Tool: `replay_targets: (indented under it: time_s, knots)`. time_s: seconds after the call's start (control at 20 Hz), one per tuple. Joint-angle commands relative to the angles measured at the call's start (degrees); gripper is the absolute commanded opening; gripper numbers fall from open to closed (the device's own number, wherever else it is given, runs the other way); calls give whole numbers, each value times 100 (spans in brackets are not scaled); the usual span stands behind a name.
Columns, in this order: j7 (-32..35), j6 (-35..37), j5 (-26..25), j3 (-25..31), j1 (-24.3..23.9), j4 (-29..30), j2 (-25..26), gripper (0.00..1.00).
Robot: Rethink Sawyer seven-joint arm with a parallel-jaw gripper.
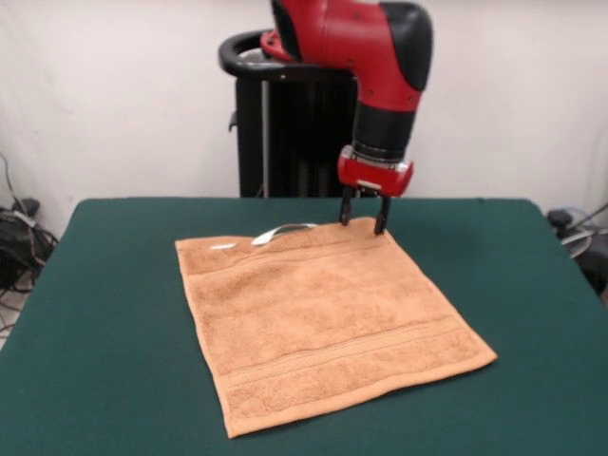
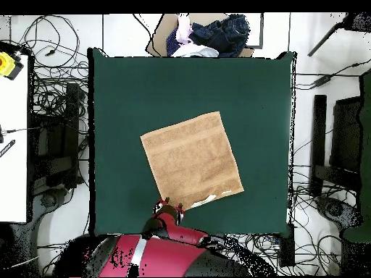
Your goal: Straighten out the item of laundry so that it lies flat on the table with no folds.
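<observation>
Square orange-tan terry towel (image 1: 328, 323) spread flat on the dark green felt table (image 1: 104, 313), with the red and black arm's gripper (image 1: 365, 222) poised at one towel corner.

The towel lies near the middle of the tabletop, turned at an angle to the table's edges, somewhat closer to the edge where the black pedestal (image 1: 285, 123) stands. Its surface looks smooth, with woven stripe bands running near two opposite edges. A small white loop tag (image 1: 282, 231) lies on the towel along the edge nearest the pedestal. The gripper's two dark fingers (image 1: 382, 215) point down and stand apart, open, with nothing between them; their tips sit right at the towel corner beside that edge, and whether they touch the cloth cannot be told. In the overhead view a pile of dark and light clothing (image 2: 206, 35) lies beyond the table's far edge.
</observation>
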Motion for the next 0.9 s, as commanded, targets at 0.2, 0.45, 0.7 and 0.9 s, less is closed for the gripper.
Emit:
replay_targets:
  time_s: [0.2, 0.45, 0.7, 0.9]
  knots:
    - [1188, -937, -205, 156, -179, -653, 1348, 100]
    - [1161, -1047, -257, 182, -214, -613, 1531, 100]
    - [1151, -1189, -254, 157, -195, -704, 1833, 100]
    - [1133, -1243, -365, 229, -278, -853, 2144, 100]
